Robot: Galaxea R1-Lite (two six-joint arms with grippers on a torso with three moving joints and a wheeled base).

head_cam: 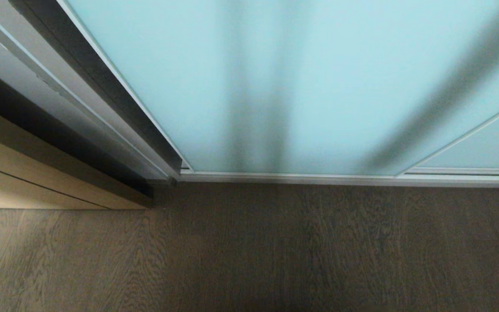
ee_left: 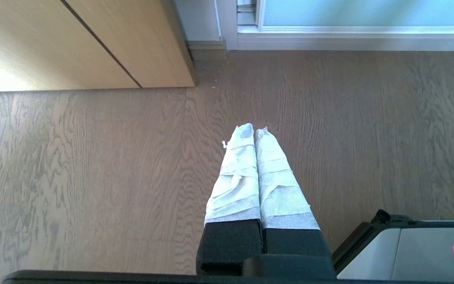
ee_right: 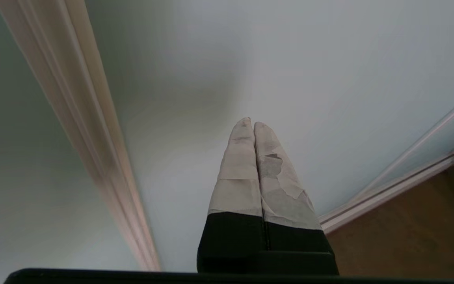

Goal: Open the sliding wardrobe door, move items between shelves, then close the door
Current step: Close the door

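Evidently clenched on nothing, the right gripper (ee_right: 253, 125) points at the sliding wardrobe door (ee_right: 290, 79) just ahead, its frame rail (ee_right: 93, 130) beside it, likely to push; left gripper (ee_left: 254, 132) hangs clenched over floor (ee_left: 93, 157).

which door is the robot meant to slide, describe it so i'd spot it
Start at the dark wood floor and follow it to the silver bottom track. The sliding wardrobe door rises there: frosted pale blue-green glass in a thin silver frame, unlike the tan wooden panel at its left.

My fingers (ee_left: 246, 165) wear white tape over black; the sliding wardrobe door (head_cam: 301, 86) is frosted pale blue-green, the floor (head_cam: 249, 251) grey-brown woodgrain.
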